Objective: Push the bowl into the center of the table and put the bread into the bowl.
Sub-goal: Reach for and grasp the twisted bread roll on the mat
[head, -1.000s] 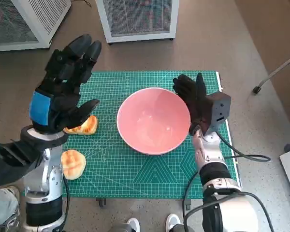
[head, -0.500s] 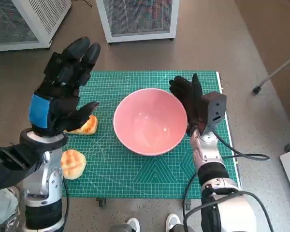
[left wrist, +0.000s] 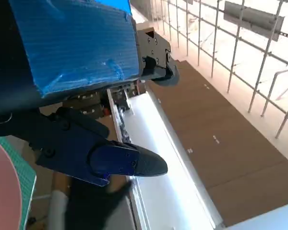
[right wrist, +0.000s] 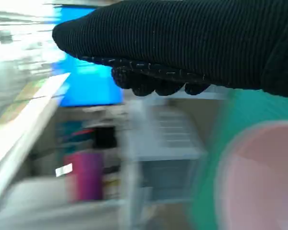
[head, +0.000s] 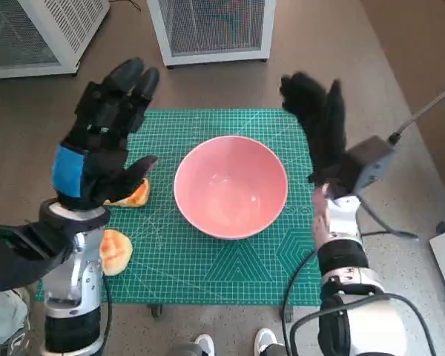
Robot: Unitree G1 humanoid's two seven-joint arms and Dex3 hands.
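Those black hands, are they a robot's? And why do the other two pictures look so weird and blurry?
Yes, they belong to a robot. The big picture comes from a camera on its head, looking down at a table with a green mat. Its left hand, with blue tape on the back, and its right hand, in a knitted glove, are both raised with fingers spread. Neither holds anything.

On the mat sits an empty pink bowl. Two pieces of bread lie beside it: one partly hidden by the left hand, another closer to the robot.

The other two pictures come from small cameras behind each hand, so you mostly see the hand itself up close. The right one is blurry, showing the glove and the bowl's pink edge.
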